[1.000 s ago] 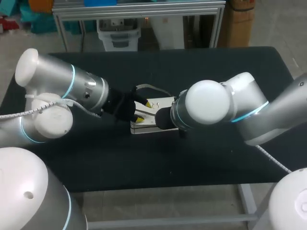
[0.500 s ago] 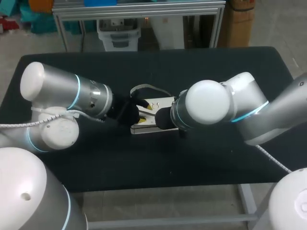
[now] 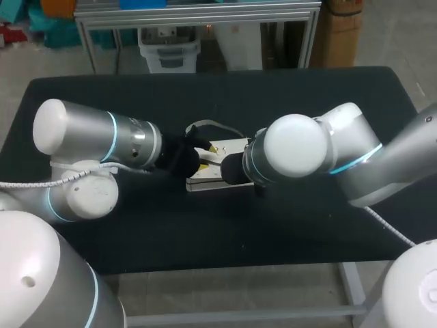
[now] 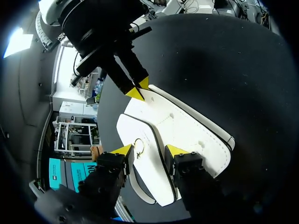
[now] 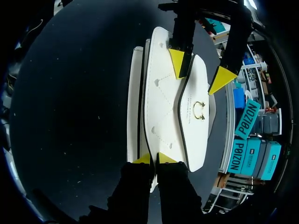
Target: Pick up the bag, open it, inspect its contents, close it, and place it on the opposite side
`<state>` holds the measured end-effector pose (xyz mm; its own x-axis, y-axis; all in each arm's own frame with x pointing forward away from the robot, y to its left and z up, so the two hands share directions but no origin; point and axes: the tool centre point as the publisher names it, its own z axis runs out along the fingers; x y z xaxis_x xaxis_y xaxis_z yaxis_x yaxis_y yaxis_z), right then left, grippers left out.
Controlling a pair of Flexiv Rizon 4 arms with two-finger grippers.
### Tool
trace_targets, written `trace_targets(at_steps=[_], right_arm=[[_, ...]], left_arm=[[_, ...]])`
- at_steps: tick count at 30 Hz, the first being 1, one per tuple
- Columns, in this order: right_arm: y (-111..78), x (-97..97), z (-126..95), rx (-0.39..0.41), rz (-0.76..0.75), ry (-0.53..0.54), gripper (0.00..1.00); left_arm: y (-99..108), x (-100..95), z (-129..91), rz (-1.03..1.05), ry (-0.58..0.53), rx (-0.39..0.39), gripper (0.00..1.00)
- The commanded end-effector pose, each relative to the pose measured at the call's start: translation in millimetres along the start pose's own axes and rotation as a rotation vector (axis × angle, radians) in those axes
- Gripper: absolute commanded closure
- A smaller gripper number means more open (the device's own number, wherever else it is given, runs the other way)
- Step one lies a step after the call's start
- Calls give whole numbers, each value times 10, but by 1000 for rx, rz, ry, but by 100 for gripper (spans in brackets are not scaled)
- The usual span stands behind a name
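Head view: white bag (image 3: 222,171) flat on black table (image 3: 307,96), middle of frame. Left gripper (image 3: 207,158) at bag's left end. Right arm (image 3: 293,147) covers bag's right end

Left wrist view: left gripper wide, fingers straddle flap (image 4: 148,175), gold clasp (image 4: 138,147) between them, grip not seen. Right gripper (image 4: 139,88) at bag's far end, tips together

Right wrist view: right gripper narrow, pinches bag's near edge. Left gripper ahead: one finger over bag, other just beside flap

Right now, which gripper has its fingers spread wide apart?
The left gripper: its yellow tips straddle the flap of the white bag, while the right gripper has its tips pinched on the bag's end.
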<state>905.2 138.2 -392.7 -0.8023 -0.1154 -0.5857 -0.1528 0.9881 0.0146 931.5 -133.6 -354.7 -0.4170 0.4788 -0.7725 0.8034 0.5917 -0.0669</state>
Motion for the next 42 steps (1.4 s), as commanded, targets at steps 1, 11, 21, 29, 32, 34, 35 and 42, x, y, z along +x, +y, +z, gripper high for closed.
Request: trace_targets(at_steps=[1,11,21,29,32,34,35,42], right_arm=[[13,43,37,-1,0,-5,100],[13,43,37,-1,0,-5,100],[13,43,37,-1,0,-5,100],[13,43,37,-1,0,-5,100],[13,43,37,-1,0,-5,100],[13,43,37,-1,0,-5,100],[13,43,37,-1,0,-5,100],[13,43,37,-1,0,-5,100]], left_arm=[[-27,22,105,-2,-21,-38,53],[0,-42,174,-22,-66,-122,67],[117,-136,89,-103,-92,-50,100],[222,-291,-57,-203,-72,68,100],[282,-351,-124,-249,-67,117,100],[316,-387,-157,-284,-51,138,100],[334,-402,-173,-299,-57,132,100],[394,-452,-259,-379,-20,154,100]])
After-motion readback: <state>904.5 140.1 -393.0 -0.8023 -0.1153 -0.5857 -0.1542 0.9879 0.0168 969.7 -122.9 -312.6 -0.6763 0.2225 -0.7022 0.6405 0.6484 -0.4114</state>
